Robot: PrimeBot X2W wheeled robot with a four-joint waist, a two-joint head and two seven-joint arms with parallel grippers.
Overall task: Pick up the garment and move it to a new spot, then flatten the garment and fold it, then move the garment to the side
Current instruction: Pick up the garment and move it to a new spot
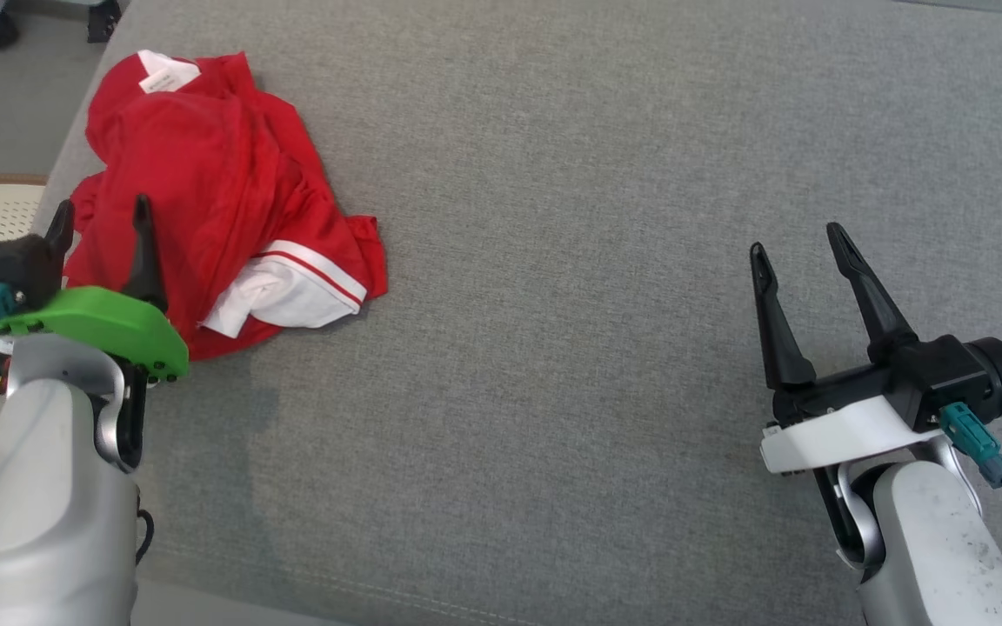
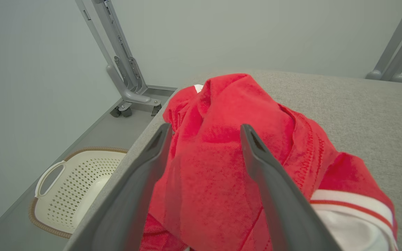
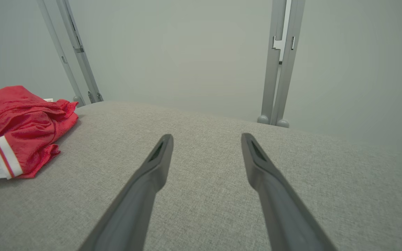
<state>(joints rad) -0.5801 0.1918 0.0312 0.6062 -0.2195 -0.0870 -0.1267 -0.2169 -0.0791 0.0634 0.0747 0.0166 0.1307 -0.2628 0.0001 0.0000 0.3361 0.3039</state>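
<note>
Left pincer (image 1: 104, 204) is hovering at the lower left of the head view, its two dark fingers spread wide and holding nothing. In the left wrist view they are framing the near edge of the crumpled red garment with white-and-red striped trim (image 1: 223, 174). Whether the tips are touching the cloth I cannot tell. Right pincer (image 1: 795, 239) is waiting at the lower right, equally open and empty, well apart from the cloth, over the bare grey fabric-covered worktop (image 1: 597, 261).

The garment is lying bunched in the upper left of the head view, close to the worktop's left edge, with a white label showing at its far end. Beyond that edge, a cream perforated plastic basket (image 2: 79, 181) is sitting on the floor.

I am judging the first step, the pick-up, to be in hand and not yet done. Next, the left pincer is needing to sink into a thick fold, close on it, then lift and carry the heap toward the left edge.
</note>
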